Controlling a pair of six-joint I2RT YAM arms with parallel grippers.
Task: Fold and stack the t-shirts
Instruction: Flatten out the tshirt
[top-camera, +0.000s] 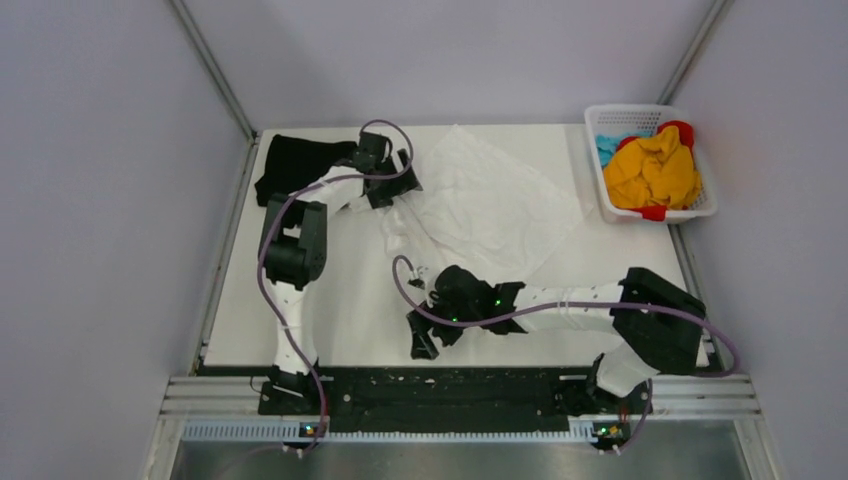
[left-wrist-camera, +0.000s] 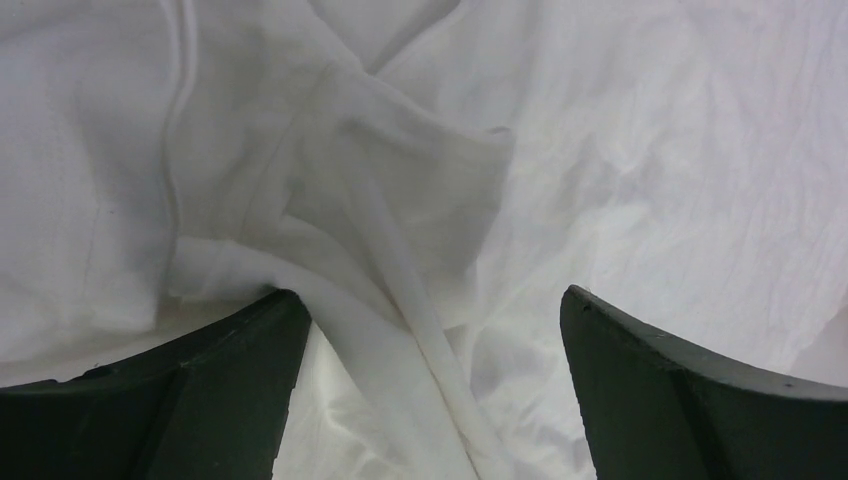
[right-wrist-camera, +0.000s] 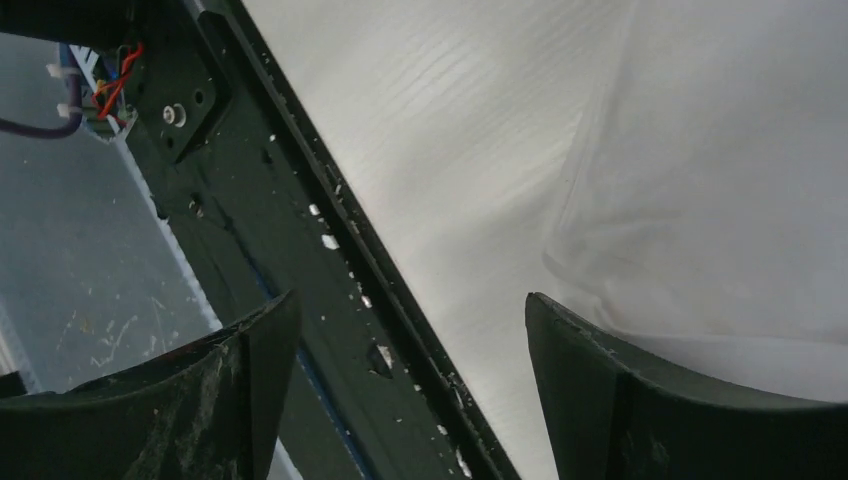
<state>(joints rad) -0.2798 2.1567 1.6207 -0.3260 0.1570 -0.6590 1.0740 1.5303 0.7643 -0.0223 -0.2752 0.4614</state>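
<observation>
- My left gripper (left-wrist-camera: 430, 300) is spread wide, low over the white tee (left-wrist-camera: 640, 150); a rumpled fold of it lies between the jaws, unclamped.
- My right gripper (right-wrist-camera: 410, 300) is also wide and holds nothing, at the bench's (top-camera: 350, 310) near edge, beside the tee's near hem.
- The white tee lies crumpled at mid-bench.
- The black tee (top-camera: 295, 165) lies folded in the far left corner.
- The basket (top-camera: 640, 118) sits far right.
</observation>
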